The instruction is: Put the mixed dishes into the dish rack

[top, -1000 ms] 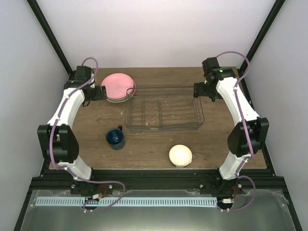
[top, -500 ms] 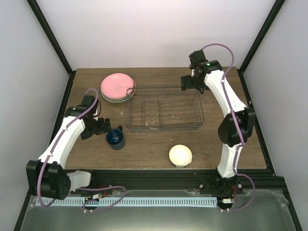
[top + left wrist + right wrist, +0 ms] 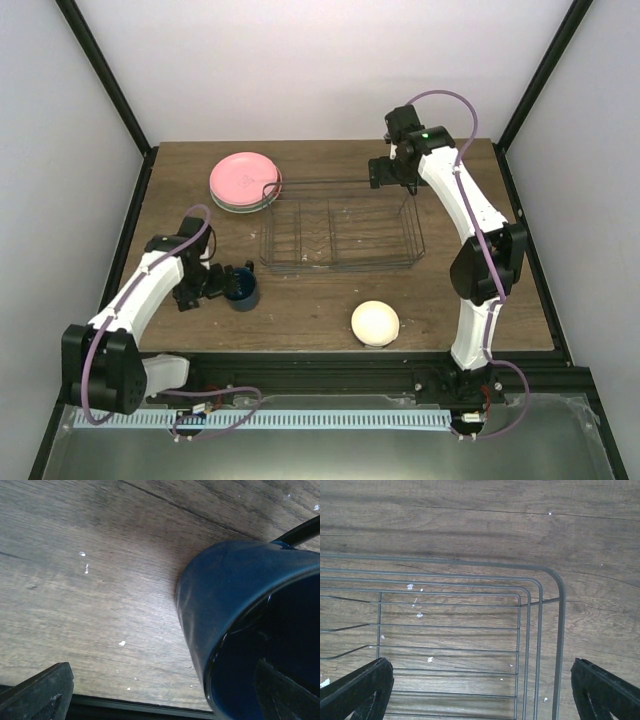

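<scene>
Top external: dark blue ceramic mug [image 3: 240, 288] on brown wooden tabletop [image 3: 300, 310], near front-left corner of thin dark wire dish rack [image 3: 340, 232], left claw [image 3: 212, 285] just beside it. Clear only through left wrist: released, fingers [image 3: 37, 692] wide, one outside mug wall, one past rim. Through right wrist: right claw [image 3: 480, 695] released, over rack's rounded corner. Visible from above only: round pink plate [image 3: 243, 180], cream bowl [image 3: 375, 323].

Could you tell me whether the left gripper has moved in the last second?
Yes. The left gripper left the pink plate and came toward the table's near edge, to the dark blue mug.
</scene>
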Motion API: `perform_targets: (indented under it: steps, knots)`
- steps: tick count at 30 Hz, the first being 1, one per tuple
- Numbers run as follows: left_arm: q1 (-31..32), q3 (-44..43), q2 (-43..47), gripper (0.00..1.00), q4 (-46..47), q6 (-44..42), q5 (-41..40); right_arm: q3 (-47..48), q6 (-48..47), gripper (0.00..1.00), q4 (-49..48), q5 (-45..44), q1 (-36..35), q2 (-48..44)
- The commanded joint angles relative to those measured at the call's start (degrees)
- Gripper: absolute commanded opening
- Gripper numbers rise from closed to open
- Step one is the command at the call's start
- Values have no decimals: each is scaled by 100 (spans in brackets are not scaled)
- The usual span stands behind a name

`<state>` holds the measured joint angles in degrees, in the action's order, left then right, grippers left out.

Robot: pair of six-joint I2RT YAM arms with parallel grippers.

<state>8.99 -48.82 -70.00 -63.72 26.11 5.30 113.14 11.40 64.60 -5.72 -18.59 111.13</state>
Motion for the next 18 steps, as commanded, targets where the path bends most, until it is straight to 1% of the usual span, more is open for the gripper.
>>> perform_targets:
  steps: [1, 4, 6, 8, 15, 18]
  knots:
    - [22, -14, -237, 100, 445, 50, 255, 107, 15, 98, -101, -52, -33, -176]
    - [22, -66, -462, 100, 580, -5, 235, 104, 18, 98, -87, -57, -34, -170]
    - [19, -67, -609, 95, 694, -18, 260, 102, 3, 98, -66, -82, -36, -153]
    - [23, -51, -755, 86, 805, -31, 309, 104, 3, 98, -62, -110, -33, -135]
    - [23, -122, -1013, 65, 960, -132, 356, 176, -48, 98, -40, -148, -39, -27]
    - [21, -120, -1090, 53, 991, -141, 400, 222, -82, 98, -28, -166, -37, 25]
